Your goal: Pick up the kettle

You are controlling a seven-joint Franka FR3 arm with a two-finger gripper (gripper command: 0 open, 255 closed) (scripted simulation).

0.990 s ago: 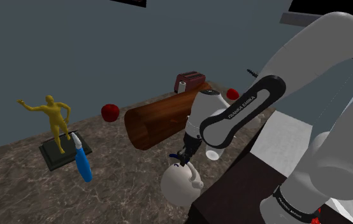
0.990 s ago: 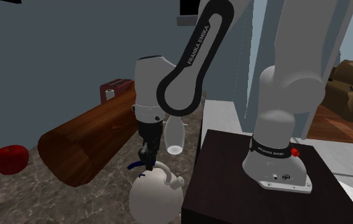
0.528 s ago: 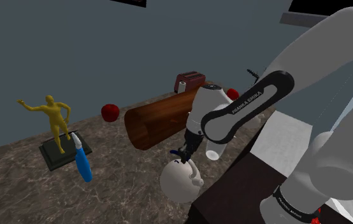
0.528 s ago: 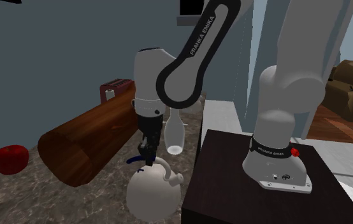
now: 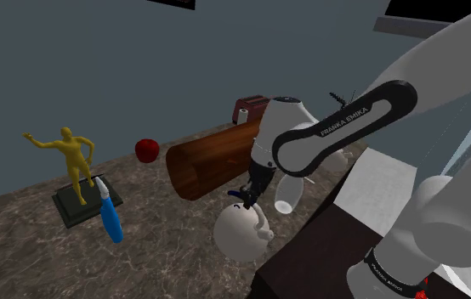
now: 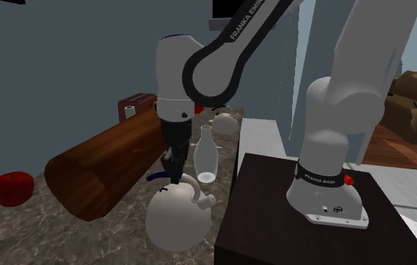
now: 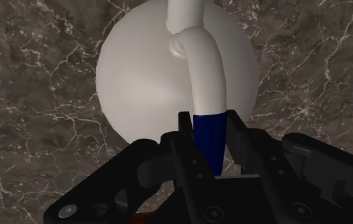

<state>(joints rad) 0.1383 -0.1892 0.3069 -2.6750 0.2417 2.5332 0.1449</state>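
Note:
The kettle (image 5: 241, 234) (image 6: 173, 220) (image 7: 169, 70) is a round white pot with a spout and an arched handle whose grip section is dark blue (image 7: 209, 141). My black gripper (image 5: 244, 197) (image 6: 171, 172) (image 7: 208, 124) comes down from above and is shut on that blue grip, with a finger on each side. The kettle hangs under the gripper over the dark marbled counter (image 7: 309, 76), just beside the stand.
A brown wooden log (image 5: 208, 161) (image 6: 101, 166) lies behind the kettle. A clear glass vase (image 6: 205, 156) stands close by, next to the dark stand (image 6: 305, 218). Farther off are a red apple (image 5: 146, 149), a yellow figurine (image 5: 74, 161), a blue bottle (image 5: 110, 214) and a red toaster (image 5: 255, 108).
The arm has risen and the gripper has drawn the kettle upward by its handle, shifting it slightly toward the second exterior view's left. The grip stayed shut.

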